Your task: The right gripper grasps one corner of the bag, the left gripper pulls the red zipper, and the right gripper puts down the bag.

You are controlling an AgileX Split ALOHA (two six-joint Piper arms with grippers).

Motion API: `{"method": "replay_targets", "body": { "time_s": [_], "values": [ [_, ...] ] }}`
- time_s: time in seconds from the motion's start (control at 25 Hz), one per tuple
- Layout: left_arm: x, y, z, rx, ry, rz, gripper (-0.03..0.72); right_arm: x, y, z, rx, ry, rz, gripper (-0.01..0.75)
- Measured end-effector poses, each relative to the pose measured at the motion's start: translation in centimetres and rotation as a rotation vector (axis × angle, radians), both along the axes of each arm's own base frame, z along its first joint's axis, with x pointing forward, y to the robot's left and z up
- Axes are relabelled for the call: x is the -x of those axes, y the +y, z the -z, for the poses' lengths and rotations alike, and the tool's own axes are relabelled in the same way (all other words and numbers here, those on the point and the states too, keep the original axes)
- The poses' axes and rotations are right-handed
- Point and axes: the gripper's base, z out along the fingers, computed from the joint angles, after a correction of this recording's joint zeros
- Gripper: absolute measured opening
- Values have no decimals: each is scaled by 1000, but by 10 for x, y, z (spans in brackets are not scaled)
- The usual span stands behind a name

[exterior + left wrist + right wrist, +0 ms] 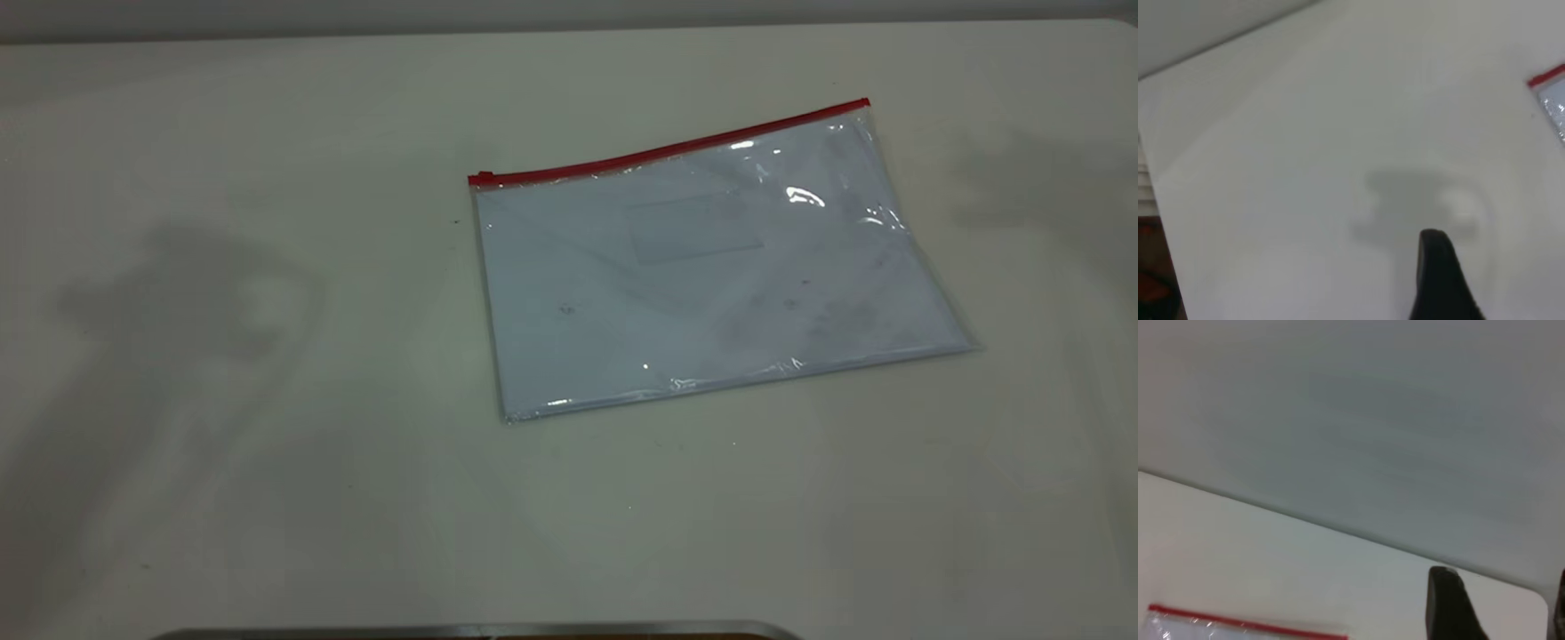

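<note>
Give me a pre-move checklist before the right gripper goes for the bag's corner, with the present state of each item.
1. Bag lies flat on the table: ok.
2. Red zipper unobstructed along the far long edge: ok.
3. Zipper slider at the end toward the left arm's side: ok.
4. Corner of the bag free of anything on it: ok.
5. Right gripper open: partly.
6. Left gripper away from the bag, above bare table: ok.

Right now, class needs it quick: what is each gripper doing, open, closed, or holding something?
Left gripper: open; only one black fingertip shows, above bare table, holding nothing visible.
Right gripper: open, empty, away from the bag.
</note>
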Motion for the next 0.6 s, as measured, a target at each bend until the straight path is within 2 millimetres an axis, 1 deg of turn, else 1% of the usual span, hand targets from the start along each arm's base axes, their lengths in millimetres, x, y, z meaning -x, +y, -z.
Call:
{"method": "replay_targets", "body": {
  "time_s": [0.04,0.08,0.16,0.28,0.32,0.4,0.48,0.56,0.6],
  "values": [
    [8,2,-3,4,-10,-2,515,12,1,-2,-1,6,0,412],
    [18,5,-8,12,-25,-6,515,21,2,-1,-3,25,0,412],
    [37,11,-16,35,-53,-28,515,47,4,-3,-4,37,0,412],
    [67,20,-27,89,-101,-79,515,81,8,3,-10,69,-1,412],
    [75,22,-28,103,-109,-92,515,94,9,2,-14,67,-3,412],
    [95,27,-31,137,-134,-108,515,116,12,9,-29,87,-4,412],
    [113,32,-30,159,-143,-110,515,143,17,13,-56,90,-14,412],
    [135,37,-27,178,-155,-106,515,165,22,25,-90,111,-33,412],
    [143,39,-21,184,-147,-103,515,179,24,29,-106,109,-45,412]
  ]
}}
